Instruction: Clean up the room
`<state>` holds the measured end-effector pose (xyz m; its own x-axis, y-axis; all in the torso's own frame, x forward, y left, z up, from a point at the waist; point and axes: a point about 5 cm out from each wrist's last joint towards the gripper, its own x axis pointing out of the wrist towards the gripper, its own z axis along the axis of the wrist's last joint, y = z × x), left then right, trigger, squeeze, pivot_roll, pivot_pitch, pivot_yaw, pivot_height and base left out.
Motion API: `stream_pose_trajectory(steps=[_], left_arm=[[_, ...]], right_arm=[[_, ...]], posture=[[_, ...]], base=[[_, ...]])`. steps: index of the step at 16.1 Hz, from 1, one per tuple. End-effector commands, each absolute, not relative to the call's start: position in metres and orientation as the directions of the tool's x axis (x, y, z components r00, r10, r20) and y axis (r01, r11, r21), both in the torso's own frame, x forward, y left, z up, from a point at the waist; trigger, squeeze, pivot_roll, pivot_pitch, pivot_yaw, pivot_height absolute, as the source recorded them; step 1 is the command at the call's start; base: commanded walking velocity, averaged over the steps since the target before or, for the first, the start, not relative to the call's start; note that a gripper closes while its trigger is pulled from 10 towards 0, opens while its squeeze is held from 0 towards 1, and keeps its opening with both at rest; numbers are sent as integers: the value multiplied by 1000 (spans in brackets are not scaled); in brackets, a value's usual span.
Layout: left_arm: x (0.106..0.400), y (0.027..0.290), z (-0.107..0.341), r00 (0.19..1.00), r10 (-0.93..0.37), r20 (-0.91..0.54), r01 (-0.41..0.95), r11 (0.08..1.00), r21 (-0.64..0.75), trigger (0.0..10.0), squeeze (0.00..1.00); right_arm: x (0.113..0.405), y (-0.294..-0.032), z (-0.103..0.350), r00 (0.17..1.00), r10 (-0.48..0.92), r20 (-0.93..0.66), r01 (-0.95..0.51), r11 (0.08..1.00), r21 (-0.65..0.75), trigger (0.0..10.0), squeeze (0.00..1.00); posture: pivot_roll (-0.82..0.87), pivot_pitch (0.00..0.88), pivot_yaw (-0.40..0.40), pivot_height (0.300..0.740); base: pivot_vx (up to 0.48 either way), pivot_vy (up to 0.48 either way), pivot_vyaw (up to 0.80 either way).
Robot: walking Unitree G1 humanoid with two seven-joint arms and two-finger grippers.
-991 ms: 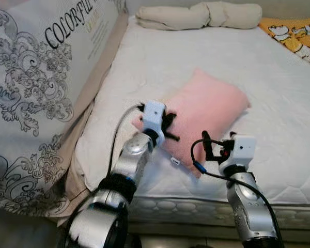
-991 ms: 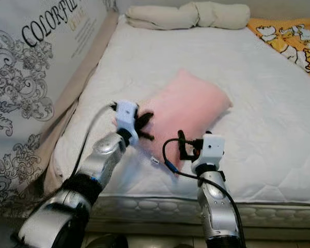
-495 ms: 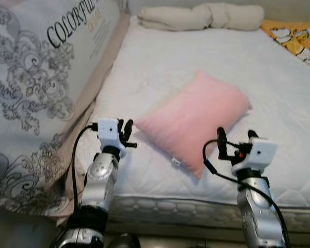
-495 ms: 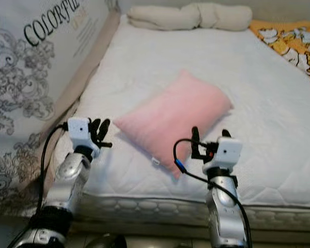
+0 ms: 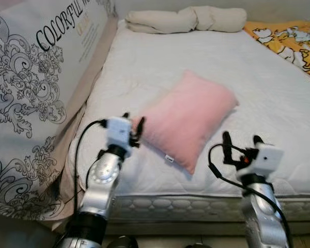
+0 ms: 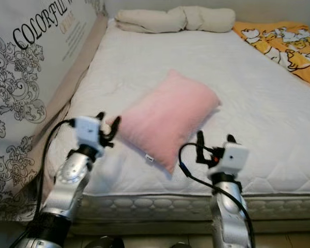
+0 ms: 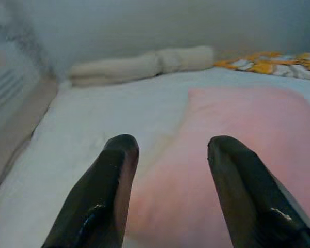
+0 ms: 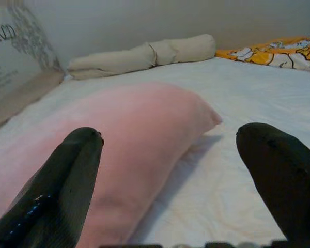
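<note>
1. I see the bare white mattress (image 5: pixel 160 62) filling most of the frame, with a patterned bedding pack (image 5: pixel 36 88) leaning at far left.
2. The pink pillow (image 5: pixel 188 119) lies skewed mid-frame, near the front edge.
3. A rolled beige blanket (image 5: pixel 188 19) sits top centre; an orange cartoon sheet (image 5: pixel 292 39) sits upper right.
4. My left gripper (image 5: pixel 136 130) hovers at the pillow's left corner, fingers parted, holding nothing.
5. My right gripper (image 5: pixel 241 145), lower right, is spread wide and empty.
6. Risk, I judge: pinching only a corner could let the soft pillow sag and slide off the bed.
</note>
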<state>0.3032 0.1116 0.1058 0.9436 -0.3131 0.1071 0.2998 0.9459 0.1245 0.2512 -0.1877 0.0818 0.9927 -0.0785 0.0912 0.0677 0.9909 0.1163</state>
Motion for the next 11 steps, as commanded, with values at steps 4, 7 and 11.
stream_pose_trajectory(steps=[4,7,11], left_arm=[[306,111,96,949,-315,13,313,946,79,10000,1000],[305,108,93,946,-324,6,323,943,79,10000,1000],[313,115,90,959,-280,-37,282,959,43,10000,1000]], right_arm=[[258,-188,81,993,-80,82,70,989,127,10000,169],[261,-188,81,994,-73,79,63,990,124,10000,165],[266,-187,81,995,-62,80,52,991,121,10000,169]], posture=[[-76,0,36,736],[-74,0,33,736],[-73,0,31,736]], base=[[0,0,0],[0,0,0],[0,-240,0]])
